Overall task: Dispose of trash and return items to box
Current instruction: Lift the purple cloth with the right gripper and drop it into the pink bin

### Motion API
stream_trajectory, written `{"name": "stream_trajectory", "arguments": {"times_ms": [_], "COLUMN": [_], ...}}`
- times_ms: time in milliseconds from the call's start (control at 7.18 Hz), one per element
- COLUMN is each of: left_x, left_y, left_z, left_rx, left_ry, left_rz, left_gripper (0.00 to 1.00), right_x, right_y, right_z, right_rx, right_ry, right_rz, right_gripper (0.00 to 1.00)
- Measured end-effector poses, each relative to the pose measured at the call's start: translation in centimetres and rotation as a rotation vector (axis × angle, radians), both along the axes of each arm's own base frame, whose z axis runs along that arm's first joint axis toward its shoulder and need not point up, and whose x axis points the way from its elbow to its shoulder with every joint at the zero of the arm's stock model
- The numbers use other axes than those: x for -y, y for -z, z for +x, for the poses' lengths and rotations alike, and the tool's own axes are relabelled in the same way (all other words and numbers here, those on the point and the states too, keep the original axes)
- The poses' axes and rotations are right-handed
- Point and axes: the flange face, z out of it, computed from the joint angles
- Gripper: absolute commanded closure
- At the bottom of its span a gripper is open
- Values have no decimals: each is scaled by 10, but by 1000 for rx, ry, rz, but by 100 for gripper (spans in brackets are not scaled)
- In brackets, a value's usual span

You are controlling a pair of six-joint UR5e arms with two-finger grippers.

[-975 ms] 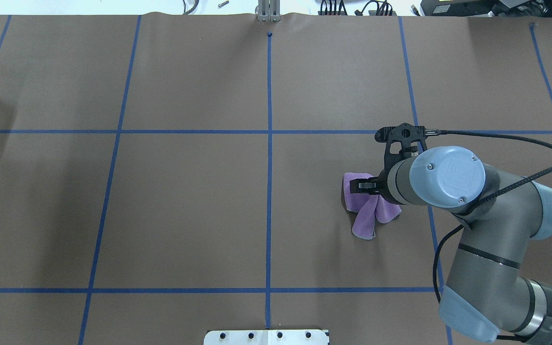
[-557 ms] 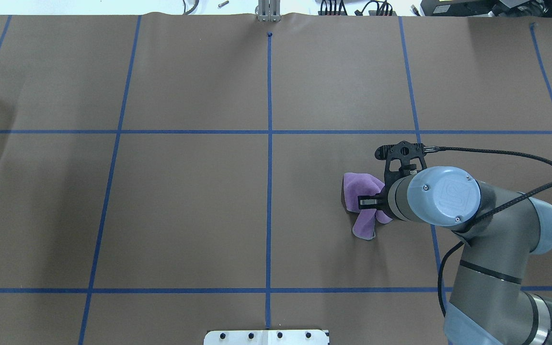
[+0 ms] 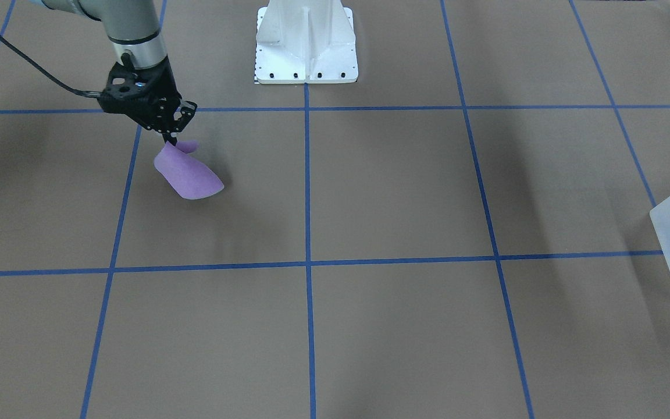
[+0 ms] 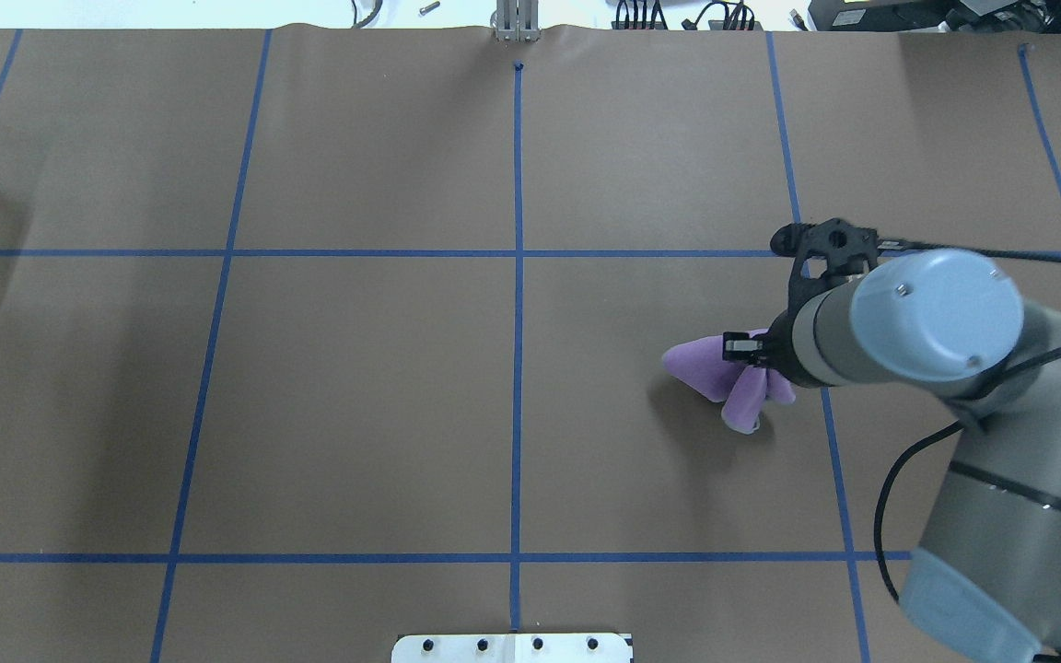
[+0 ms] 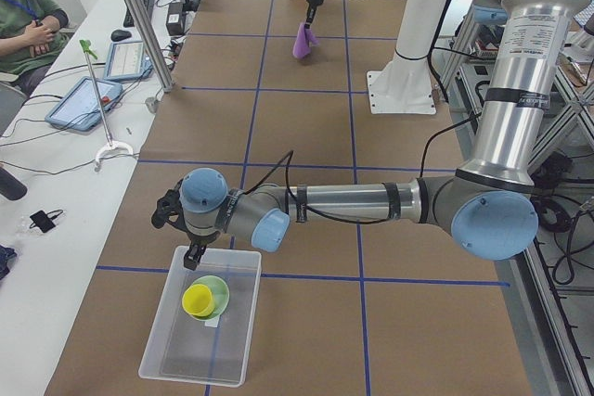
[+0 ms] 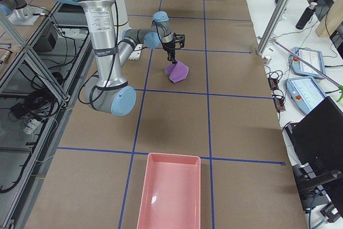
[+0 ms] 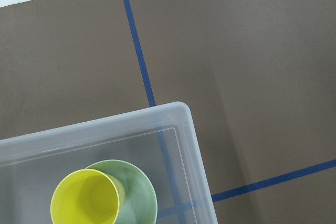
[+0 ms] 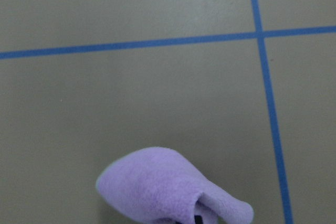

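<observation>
One yellow cup (image 7: 86,199), mouth up, nested in one teal-green bowl (image 7: 140,195), one bin (image 7: 157,114); right gripper (image 3: 170,139) clamping one purple cloth (image 3: 188,174); left gripper (image 5: 194,255): empty, cannot tell whether open or closed.

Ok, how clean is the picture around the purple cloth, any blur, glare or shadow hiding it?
Right wrist view: purple cloth slightly soft, cut off by the bottom edge, table tinted greenish. Overhead view: cloth sharp, the right arm covers part of it, faint shadow beside it. Front-facing view: clearest look, no glare.
</observation>
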Motion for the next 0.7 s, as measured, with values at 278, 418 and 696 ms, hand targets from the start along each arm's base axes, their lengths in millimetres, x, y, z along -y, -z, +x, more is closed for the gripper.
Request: {"name": "stream_trajectory", "arguments": {"times_ms": [278, 418, 696], "left_x": [-10, -25, -75], "left_y": [9, 10, 39], "left_z": [5, 8, -7], "left_rx": [-90, -108, -37], "left_ry": [-29, -34, -5], "left_rz": [-70, -170, -352], "left_gripper": [1, 1, 1], "right_x": [37, 51, 70], "right_y": [14, 11, -2], "right_z": [98, 138, 210], "right_rx": [-12, -21, -49], "right_ry": [36, 56, 104], "right_rz": [17, 28, 45], "right_gripper": [100, 100, 100]}}
